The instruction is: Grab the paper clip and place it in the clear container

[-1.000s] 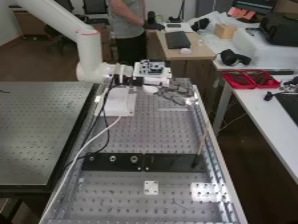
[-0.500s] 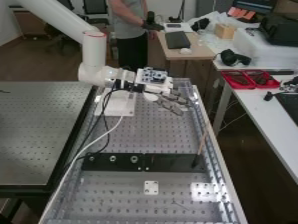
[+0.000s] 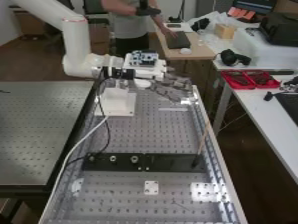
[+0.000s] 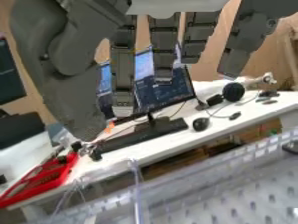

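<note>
Past the small white plate [image 3: 151, 188] and the black bar [image 3: 174, 162] on the perforated bench [image 3: 136, 200], the clear container [image 4: 138, 202] stands toward the far end, by the right rail. Above the bench there, the hand [image 3: 174, 86] points rightward, fingers apart and nearly straight; the white arm [image 3: 76, 42] drops steeply behind.

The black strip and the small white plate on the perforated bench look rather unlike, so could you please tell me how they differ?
The black strip is long and runs across most of the bench, while the white plate is small and squarish. The strip carries round metal rings; the plate has only a few dark spots. Both lie flat on the bench.
</note>
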`<state>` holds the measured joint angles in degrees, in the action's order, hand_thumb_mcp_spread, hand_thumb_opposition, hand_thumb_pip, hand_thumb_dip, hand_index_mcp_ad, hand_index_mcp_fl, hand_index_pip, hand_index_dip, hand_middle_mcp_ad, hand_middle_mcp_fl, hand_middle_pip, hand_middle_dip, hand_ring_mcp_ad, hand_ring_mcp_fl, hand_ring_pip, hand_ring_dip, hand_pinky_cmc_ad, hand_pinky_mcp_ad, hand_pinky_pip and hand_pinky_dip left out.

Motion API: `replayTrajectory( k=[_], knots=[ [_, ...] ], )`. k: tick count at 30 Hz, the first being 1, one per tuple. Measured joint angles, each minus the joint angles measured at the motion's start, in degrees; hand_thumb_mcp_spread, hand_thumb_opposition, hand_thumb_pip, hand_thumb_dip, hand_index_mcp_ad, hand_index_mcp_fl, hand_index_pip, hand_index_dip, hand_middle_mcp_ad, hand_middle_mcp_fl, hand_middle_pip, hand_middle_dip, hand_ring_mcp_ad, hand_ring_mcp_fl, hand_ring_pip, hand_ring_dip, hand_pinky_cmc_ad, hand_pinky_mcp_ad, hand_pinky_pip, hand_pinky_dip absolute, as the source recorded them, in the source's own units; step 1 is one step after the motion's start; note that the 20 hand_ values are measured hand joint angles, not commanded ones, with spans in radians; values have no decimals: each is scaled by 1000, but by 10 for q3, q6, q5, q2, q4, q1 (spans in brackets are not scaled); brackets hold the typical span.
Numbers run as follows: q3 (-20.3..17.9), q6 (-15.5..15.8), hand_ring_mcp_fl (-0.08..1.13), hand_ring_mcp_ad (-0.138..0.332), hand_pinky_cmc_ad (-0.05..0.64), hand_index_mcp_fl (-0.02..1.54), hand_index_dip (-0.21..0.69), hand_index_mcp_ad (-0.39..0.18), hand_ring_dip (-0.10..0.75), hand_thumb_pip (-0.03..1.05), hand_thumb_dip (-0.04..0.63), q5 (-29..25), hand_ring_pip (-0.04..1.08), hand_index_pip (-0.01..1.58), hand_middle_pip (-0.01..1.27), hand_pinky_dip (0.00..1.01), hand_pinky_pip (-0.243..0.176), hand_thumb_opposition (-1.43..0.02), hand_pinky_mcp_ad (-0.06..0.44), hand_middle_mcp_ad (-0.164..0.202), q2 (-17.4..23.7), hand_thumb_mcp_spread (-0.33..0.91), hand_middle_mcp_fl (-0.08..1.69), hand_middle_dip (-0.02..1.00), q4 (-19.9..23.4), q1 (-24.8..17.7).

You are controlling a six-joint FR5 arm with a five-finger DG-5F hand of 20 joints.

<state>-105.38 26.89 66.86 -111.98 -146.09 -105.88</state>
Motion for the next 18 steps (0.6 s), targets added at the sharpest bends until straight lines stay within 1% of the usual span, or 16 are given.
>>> replayTrajectory(
  k=[2, 7, 8, 9, 11, 14, 18],
  knots=[
    [-13, 11, 0, 101, 323, 202, -37, -136, 87, 684, 269, -1, 127, 1035, 131, 417, -61, -822, 274, 89, 27, 335, 154, 220, 4, 5],
    [-33, 36, 0, 101, 323, 206, -33, -133, 89, 672, 269, -1, 131, 916, 131, 438, -58, -801, 274, 89, 84, 333, 154, 220, -6, 20],
    [-38, 44, 0, 101, 323, 202, -33, -133, 87, 668, 269, -1, 131, 908, 131, 442, -72, -801, 272, 89, 97, 333, 154, 220, -12, 24],
    [-38, 45, 0, 101, 323, 202, -33, -133, 87, 668, 269, -1, 131, 897, 131, 443, -75, -801, 272, 89, 100, 326, 154, 220, -13, 25],
    [-47, 58, 0, 101, 323, 208, -31, -133, 87, 658, 269, 1, 119, 855, 131, 443, -75, -805, 272, 89, 122, 325, 154, 220, -27, 34],
    [-55, 70, 0, 101, 323, 202, -31, -133, 87, 651, 269, 7, 119, 803, 127, 443, -75, -806, 272, 93, 139, 325, 154, 220, -37, 45],
    [-58, 85, -3, 101, 326, 223, -12, -133, 87, 651, 269, 18, 120, 789, 131, 443, -75, -806, 274, 93, 150, 325, 154, 220, -40, 54]
  ],
)
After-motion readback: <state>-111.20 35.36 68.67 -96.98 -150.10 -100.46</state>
